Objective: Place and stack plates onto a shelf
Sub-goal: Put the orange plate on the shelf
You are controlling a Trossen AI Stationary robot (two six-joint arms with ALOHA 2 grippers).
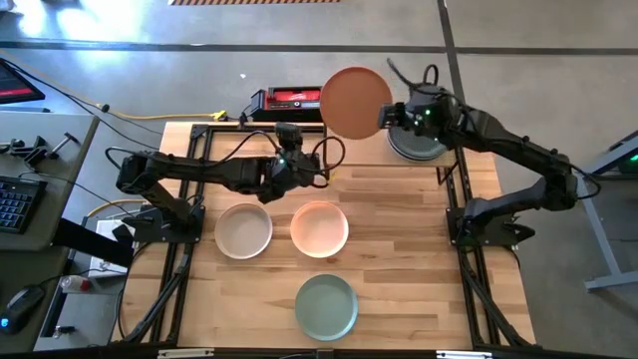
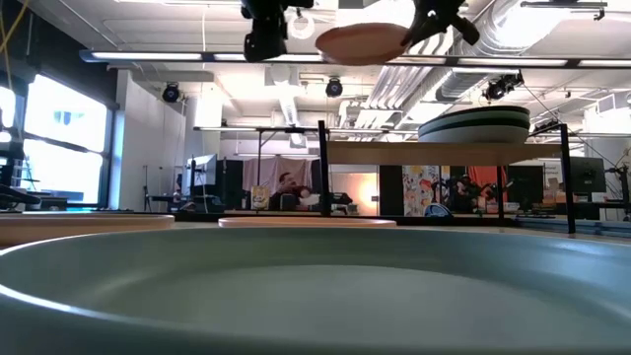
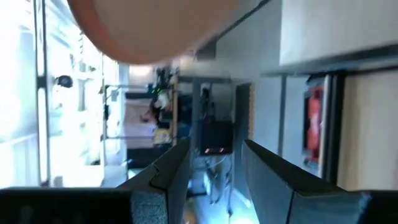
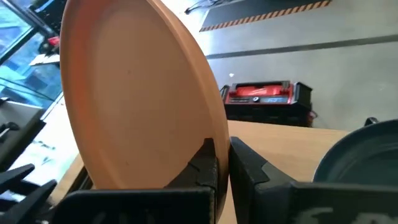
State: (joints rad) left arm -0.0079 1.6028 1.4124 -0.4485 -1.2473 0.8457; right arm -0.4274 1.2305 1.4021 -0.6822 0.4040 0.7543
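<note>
The left half of the shelf [image 1: 339, 140] lay bare, but the terracotta plate [image 1: 355, 103] hung above it in the right gripper [image 1: 383, 117], whose fingers were pinched on the plate's rim, and the left gripper [image 1: 317, 172] sat just in front with its fingers spread, crowding that approach. A stack of plates [image 1: 417, 143] filled the shelf's right half. On the tabletop [image 1: 419, 249], the cream plate [image 1: 243, 230], peach plate [image 1: 319, 228] and sage plate [image 1: 326, 305] took the middle, leaving open wood to the right.
</note>
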